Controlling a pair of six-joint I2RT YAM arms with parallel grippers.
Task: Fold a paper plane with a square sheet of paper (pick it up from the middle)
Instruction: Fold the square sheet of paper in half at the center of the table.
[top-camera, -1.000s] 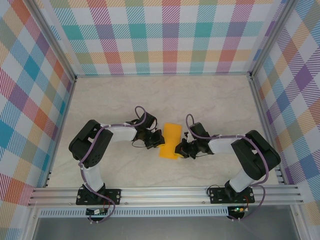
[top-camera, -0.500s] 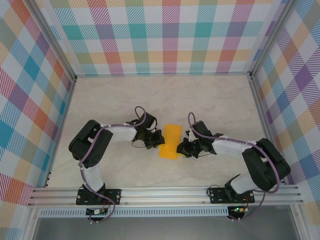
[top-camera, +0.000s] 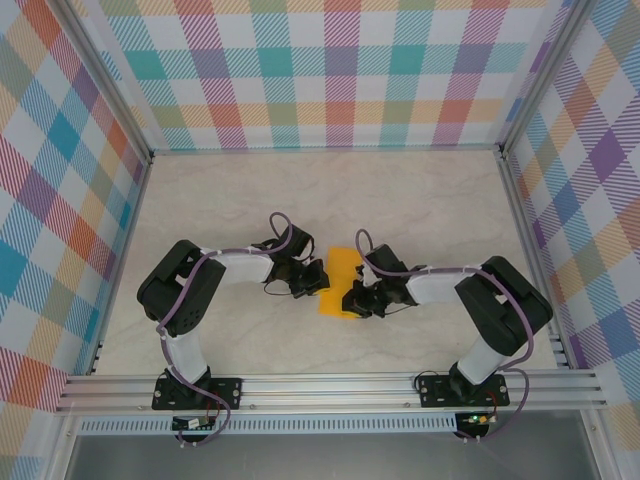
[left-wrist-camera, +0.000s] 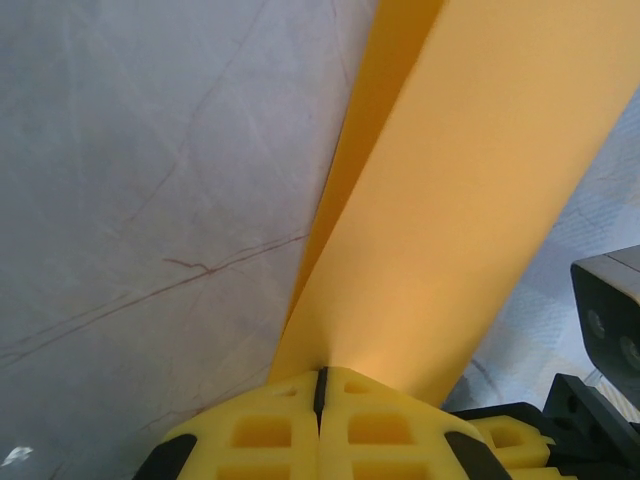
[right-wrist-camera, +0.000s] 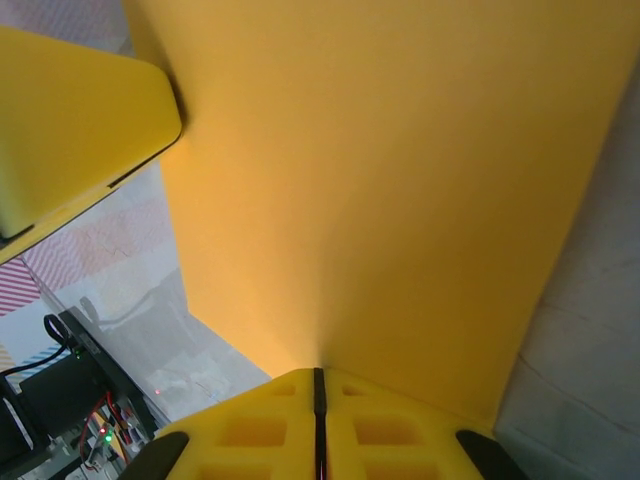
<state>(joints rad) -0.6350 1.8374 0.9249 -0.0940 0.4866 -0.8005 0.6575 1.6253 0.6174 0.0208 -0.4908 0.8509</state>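
The square sheet of paper (top-camera: 338, 270) is plain orange-yellow and hangs between my two grippers just above the table's middle. It is bent into two layers, seen edge-on in the left wrist view as the sheet (left-wrist-camera: 450, 200). My left gripper (top-camera: 318, 281) is shut on its left edge, with the jaws (left-wrist-camera: 320, 375) closed tight on the paper. My right gripper (top-camera: 353, 297) is shut on its right edge, the sheet (right-wrist-camera: 380, 180) rising straight from the closed jaws (right-wrist-camera: 318, 375). A yellow finger of the left gripper (right-wrist-camera: 70, 110) shows beyond the sheet.
The pale marbled table (top-camera: 420, 200) lies under the paper. Checked walls (top-camera: 330, 70) with metal rails close the back and both sides. Both arm bases sit on the front rail (top-camera: 330, 385). The right gripper's black body (left-wrist-camera: 600, 330) is close to the left one.
My right gripper has moved left toward the left gripper, with the paper still held. The sheet looks narrower from above. The left arm has stayed put.
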